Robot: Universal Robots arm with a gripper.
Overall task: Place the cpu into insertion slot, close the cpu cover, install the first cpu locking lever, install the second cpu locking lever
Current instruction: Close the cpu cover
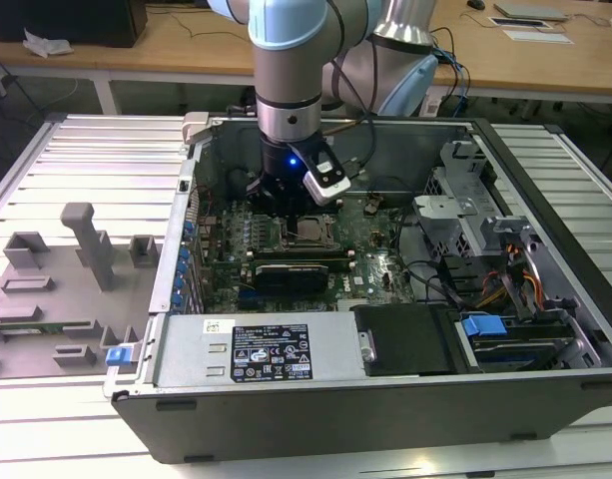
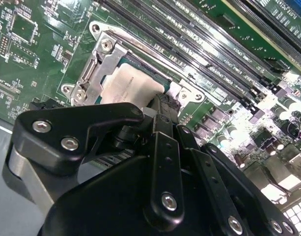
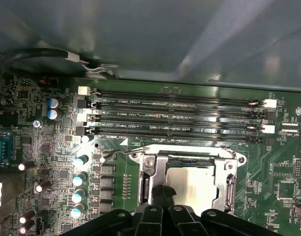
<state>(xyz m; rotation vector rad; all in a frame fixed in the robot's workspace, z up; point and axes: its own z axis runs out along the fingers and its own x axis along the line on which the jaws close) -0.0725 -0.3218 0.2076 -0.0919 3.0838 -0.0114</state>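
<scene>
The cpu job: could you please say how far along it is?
Done: the cpu sits in the insertion slot, the cpu cover down over it. In hand: the gripper is at its edge. Left: I cannot tell whether the locking levers are latched.

I found the cpu [image 3: 192, 181] seated in the insertion slot [image 3: 182, 161], the cpu cover [image 3: 149, 169] lying around it and the memory slots [image 3: 179, 115] just beside. The tool [image 3: 164, 191] hung over the cpu's edge, inside the case [image 1: 335, 414] on the table [image 1: 96, 150].

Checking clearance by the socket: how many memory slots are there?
4 memory slots, parallel in the first wrist view: first nearest the case wall, second, third, fourth beside the cpu cover. None look hidden.
</scene>
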